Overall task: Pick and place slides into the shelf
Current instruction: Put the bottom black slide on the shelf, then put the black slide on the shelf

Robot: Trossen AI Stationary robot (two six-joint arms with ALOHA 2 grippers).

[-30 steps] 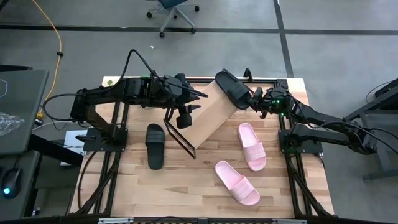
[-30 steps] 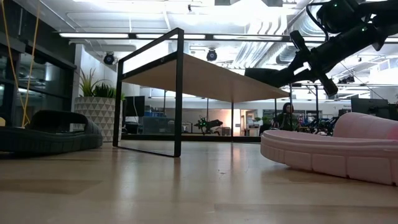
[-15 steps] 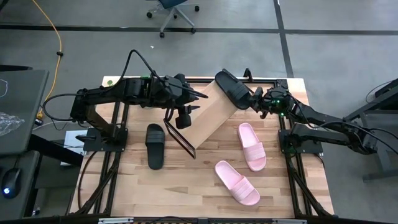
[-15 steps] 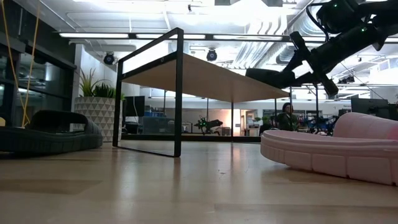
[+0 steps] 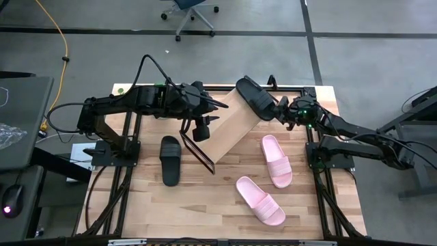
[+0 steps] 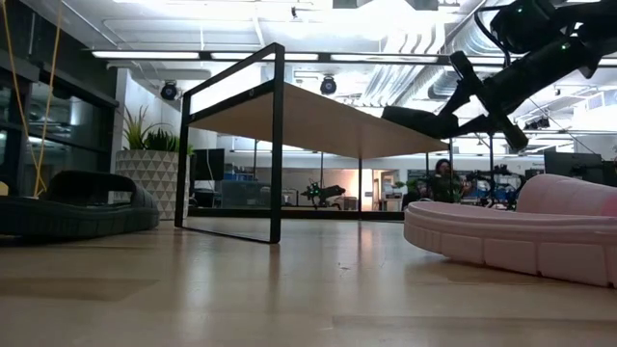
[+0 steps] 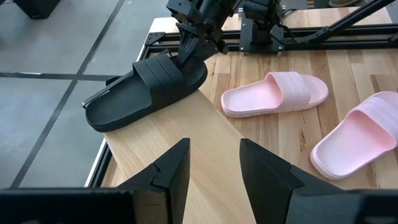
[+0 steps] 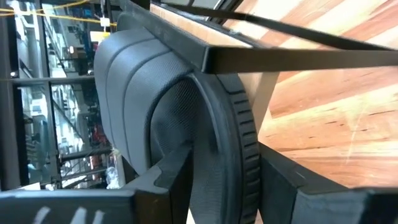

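On the big wooden desk [image 5: 205, 205] stands the slanted light-wood shelf [image 5: 229, 130] with a thin black frame. The right arm's fingers [image 5: 278, 109] have just released the toe of a black slide sandal [image 5: 254, 98] that lies on the shelf's top far corner, its length pointing away from them. The left arm's fingers [image 5: 202, 130] hang open over the shelf's other end, while the other black slide [image 5: 170, 159] and two pink slides [image 5: 276, 160] lie on the desk.

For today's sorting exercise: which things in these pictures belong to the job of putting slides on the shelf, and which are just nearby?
Belonging to the job:
- shelf
- black slide just released by the right gripper at the shelf's top
- black slide on the table
- two pink slides
- left gripper, over the shelf

Just nearby:
- office chair
- yellow cable
- potted plant
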